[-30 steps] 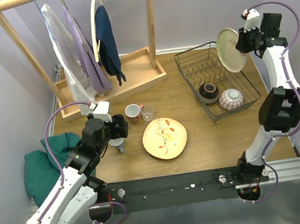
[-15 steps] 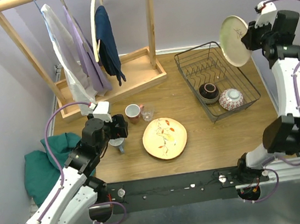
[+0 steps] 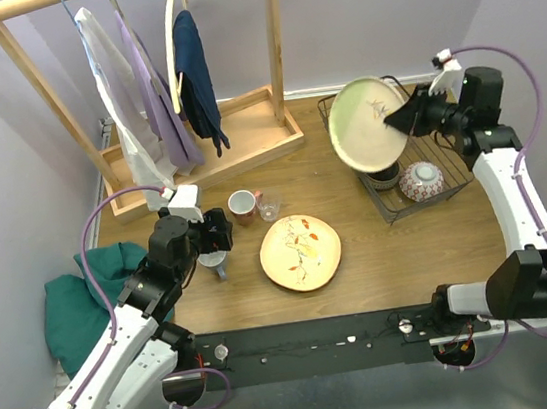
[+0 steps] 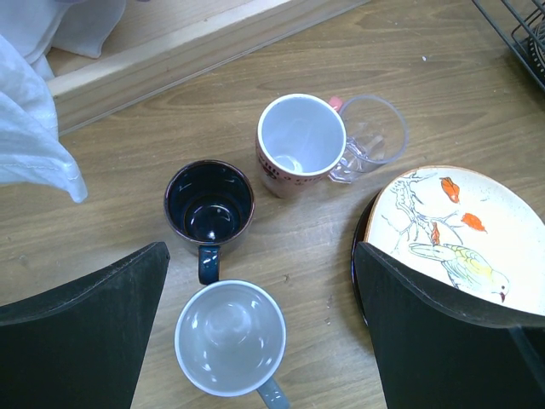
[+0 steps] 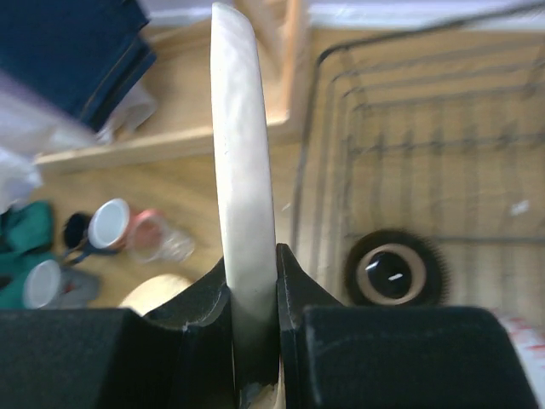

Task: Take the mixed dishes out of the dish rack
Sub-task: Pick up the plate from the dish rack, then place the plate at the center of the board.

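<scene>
Clearly, the cream plate (image 3: 369, 123) was already out of the dish rack (image 3: 432, 196). It hung in the air, tilted, over the rack's edge at about 9 o'clock, with its face turned up toward the top camera. The right gripper (image 3: 405, 116) held it only by the rim, at the plate's 3 o'clock side. In the right wrist view the plate (image 5: 243, 170) stood edge-on and rose toward 12 o'clock from the fingers (image 5: 289, 277), which were closed tight on both faces of it.

I think the main danger was this short grip. Most of the plate reached far beyond the fingers, so a quick swing could make it turn or slip between them. It could then fall on the dark bowl (image 5: 393, 274) or on the rack wires (image 5: 409, 128) below it.

A bird plate (image 3: 301, 251) lay on the table at about 7 o'clock from the held plate. A hard landing there could chip both.

The left gripper (image 4: 260, 247) was wide open and held nothing, above a grey mug (image 4: 230, 338), a dark mug (image 4: 209, 200), a red mug (image 4: 301, 136) and a clear glass (image 4: 372, 129).
</scene>
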